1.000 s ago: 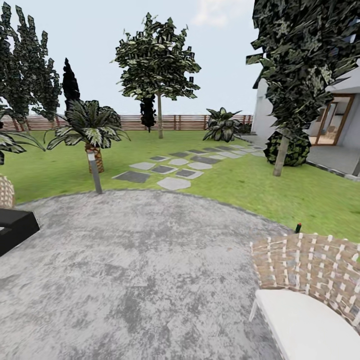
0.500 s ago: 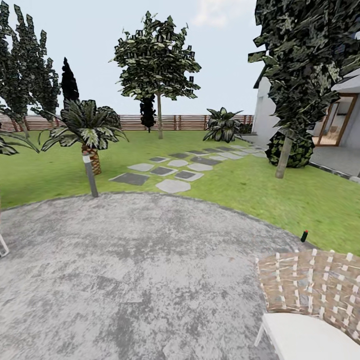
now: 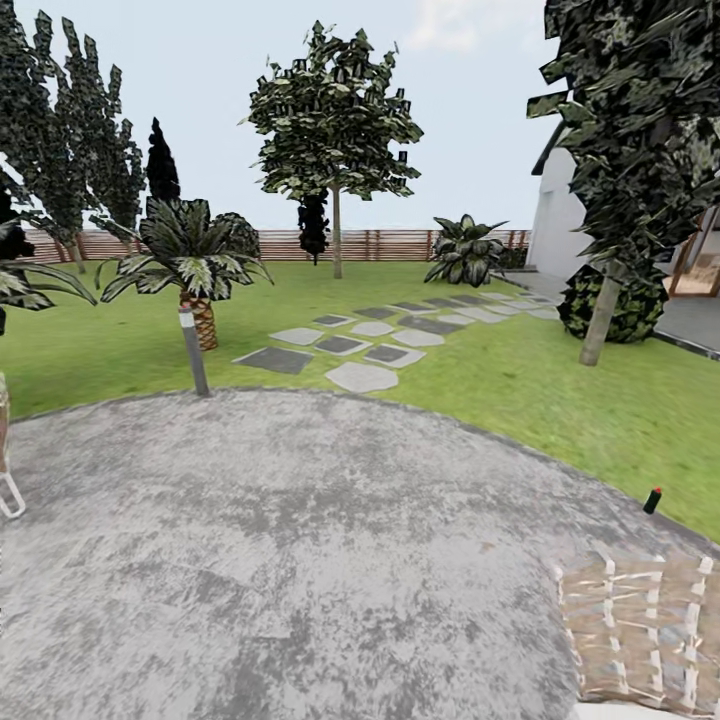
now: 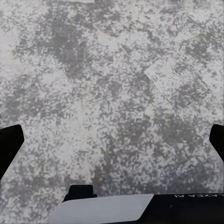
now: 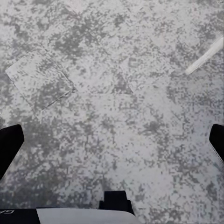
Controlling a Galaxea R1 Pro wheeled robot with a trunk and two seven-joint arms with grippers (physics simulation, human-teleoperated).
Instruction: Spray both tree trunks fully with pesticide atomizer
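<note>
early going: the pesticide atomizer [image 3: 652,500] is standing unpicked at the right patio [image 3: 300,560] edge; both grippers [image 4: 112,140] [image 5: 112,140] are hanging spread and empty; trees [image 3: 335,130] are awaiting spray.

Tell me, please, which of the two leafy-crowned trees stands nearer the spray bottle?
The right-hand tree, beside the house; the pesticide atomizer stands on grass below it. The other tree stands by the fence.

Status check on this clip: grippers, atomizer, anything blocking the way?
Both grippers open, empty, over stone patio. Pesticide atomizer upright on lawn at the patio edge, ahead right. Wicker chair sits between robot and atomizer.
</note>
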